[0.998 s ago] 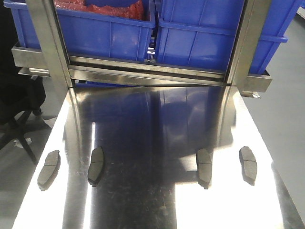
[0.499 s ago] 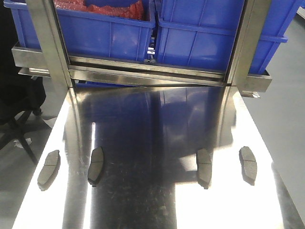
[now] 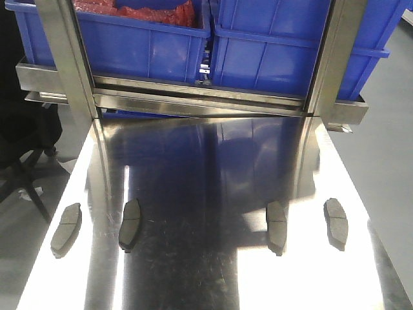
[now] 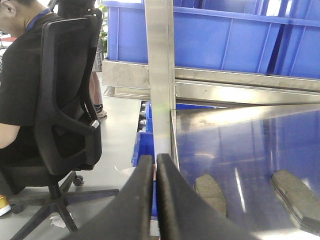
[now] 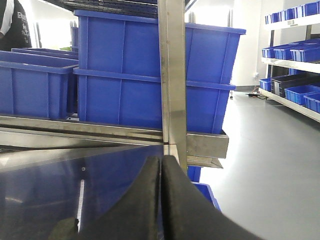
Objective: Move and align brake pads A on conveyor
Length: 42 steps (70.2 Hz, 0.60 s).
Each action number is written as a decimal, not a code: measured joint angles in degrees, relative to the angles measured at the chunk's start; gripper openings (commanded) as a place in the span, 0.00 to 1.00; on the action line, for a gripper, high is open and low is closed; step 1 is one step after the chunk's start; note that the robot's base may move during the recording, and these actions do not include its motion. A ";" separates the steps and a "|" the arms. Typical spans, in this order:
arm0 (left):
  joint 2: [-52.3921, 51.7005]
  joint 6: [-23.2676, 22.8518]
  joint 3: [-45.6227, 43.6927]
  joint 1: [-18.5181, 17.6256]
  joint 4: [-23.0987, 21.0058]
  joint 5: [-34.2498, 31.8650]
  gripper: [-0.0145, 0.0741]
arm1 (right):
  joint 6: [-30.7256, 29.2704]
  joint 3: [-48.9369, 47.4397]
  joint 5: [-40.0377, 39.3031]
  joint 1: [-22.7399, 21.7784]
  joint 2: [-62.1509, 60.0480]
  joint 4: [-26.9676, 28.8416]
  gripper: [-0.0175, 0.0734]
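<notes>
Your shiny stainless steel counter (image 3: 206,161) fills the scene, mirroring the smooth blue plastic bins (image 3: 148,45) racked at its far edge. On its near part, the four brake pads A (image 3: 130,224) lie flat in a left-to-right row, well apart: dull grey, curved oblongs with a centre groove. Your left gripper (image 4: 154,159) and right gripper (image 5: 161,160) each show black fingers (image 4: 135,200) pressed together, holding nothing.

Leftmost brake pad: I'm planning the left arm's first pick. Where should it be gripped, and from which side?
Probably from above, pinching the leftmost brake pad across its two long edges at mid-length: it lies flat on the steel table, thin and narrow.
</notes>
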 measured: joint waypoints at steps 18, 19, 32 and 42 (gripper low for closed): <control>0.00 0.00 -0.22 0.00 -2.83 -2.43 0.16 | 0.00 0.00 0.00 0.00 0.00 0.00 0.18; 0.00 0.00 -0.36 0.00 -2.83 -2.87 0.16 | 0.00 0.00 0.00 0.00 0.00 0.00 0.18; 0.18 0.08 -7.01 0.00 -5.12 -5.91 0.16 | 0.00 0.00 0.00 0.00 0.00 0.00 0.18; 5.37 1.83 -14.85 0.00 -5.12 -2.50 0.16 | 0.00 0.00 0.00 0.00 0.00 0.00 0.18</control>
